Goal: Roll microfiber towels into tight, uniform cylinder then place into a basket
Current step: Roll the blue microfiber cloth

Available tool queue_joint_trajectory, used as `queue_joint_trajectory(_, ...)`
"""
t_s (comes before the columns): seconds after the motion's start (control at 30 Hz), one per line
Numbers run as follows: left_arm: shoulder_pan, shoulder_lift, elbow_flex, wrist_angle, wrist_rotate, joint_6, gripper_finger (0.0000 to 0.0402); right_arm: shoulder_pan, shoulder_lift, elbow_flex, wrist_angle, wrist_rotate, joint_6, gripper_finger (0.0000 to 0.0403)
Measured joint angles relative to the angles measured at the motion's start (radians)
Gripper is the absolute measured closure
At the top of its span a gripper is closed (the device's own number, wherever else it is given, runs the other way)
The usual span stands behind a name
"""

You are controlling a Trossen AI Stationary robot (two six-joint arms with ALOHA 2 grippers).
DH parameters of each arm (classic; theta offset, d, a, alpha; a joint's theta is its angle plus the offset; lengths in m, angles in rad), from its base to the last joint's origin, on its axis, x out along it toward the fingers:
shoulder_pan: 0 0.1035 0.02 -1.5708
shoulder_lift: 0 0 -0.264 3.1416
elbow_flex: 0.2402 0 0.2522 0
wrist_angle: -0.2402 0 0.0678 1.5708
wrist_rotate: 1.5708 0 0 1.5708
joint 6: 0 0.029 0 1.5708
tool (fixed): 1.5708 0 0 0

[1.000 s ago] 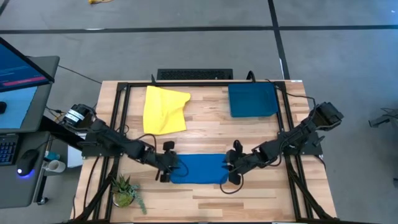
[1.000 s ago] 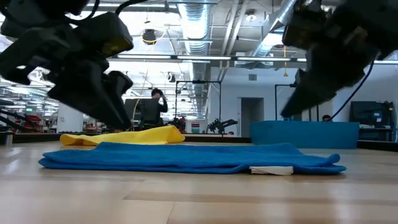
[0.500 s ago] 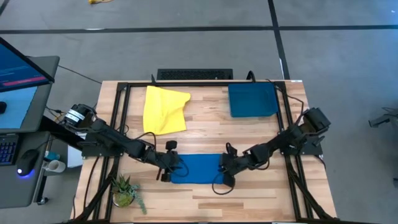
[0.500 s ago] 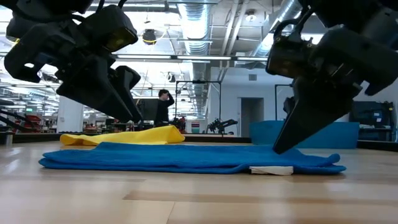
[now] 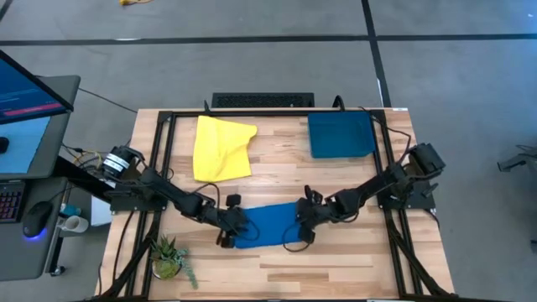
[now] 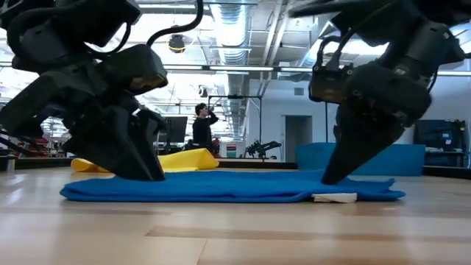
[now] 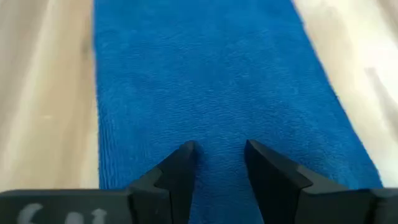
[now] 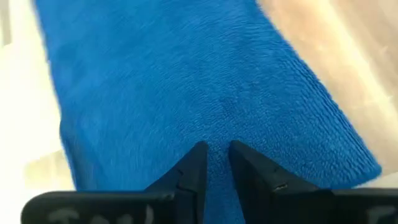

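Jaws parted a little on both sides: the left gripper (image 7: 217, 152) shows a clear gap between its dark fingers over blue pile, while the right gripper (image 8: 217, 152) has its fingers drawn nearly together, a thin slit left between them; whether either pinches cloth cannot be told. Both arms reach low across the wooden table (image 5: 277, 268), the left slanting in from the left edge, the right from the right edge, their tips pressed down at opposite ends of the blue towel (image 5: 267, 225). In the low view the two grippers stand steeply tilted on the cloth. The blue towel lies flat as a folded strip near the front middle of the table, a white label (image 6: 335, 197) at its right end. The yellow towel (image 5: 221, 148) lies rumpled at the far left. The basket (image 5: 341, 135) sits at the far right, well apart from both towels.
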Motion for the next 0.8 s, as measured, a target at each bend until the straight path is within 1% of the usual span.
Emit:
queue_joint_trajectory(0.2, -0.002, 0.022, 0.001, 0.059, 0.034, -0.054, 0.0267, -0.074, 0.002, -0.003, -0.003, 0.061, -0.057, 0.0306)
queue_joint_trajectory(0.27, -0.003, 0.022, 0.0, 0.066, 0.05, -0.088, 0.0267, -0.097, 0.002, -0.003, -0.001, 0.062, -0.077, 0.0306)
queue_joint_trajectory(0.4, -0.016, 0.022, 0.0, 0.069, 0.051, -0.136, 0.0267, -0.127, 0.004, -0.005, 0.022, 0.061, -0.107, 0.0306)
queue_joint_trajectory(0.6, -0.041, 0.023, -0.003, 0.114, 0.059, -0.112, 0.0267, -0.155, 0.006, -0.006, 0.112, 0.08, -0.181, 0.0306)
queue_joint_trajectory(0.8, -0.043, 0.023, 0.001, 0.135, 0.049, -0.061, 0.0267, -0.137, 0.006, -0.006, 0.113, 0.078, -0.183, 0.0306)
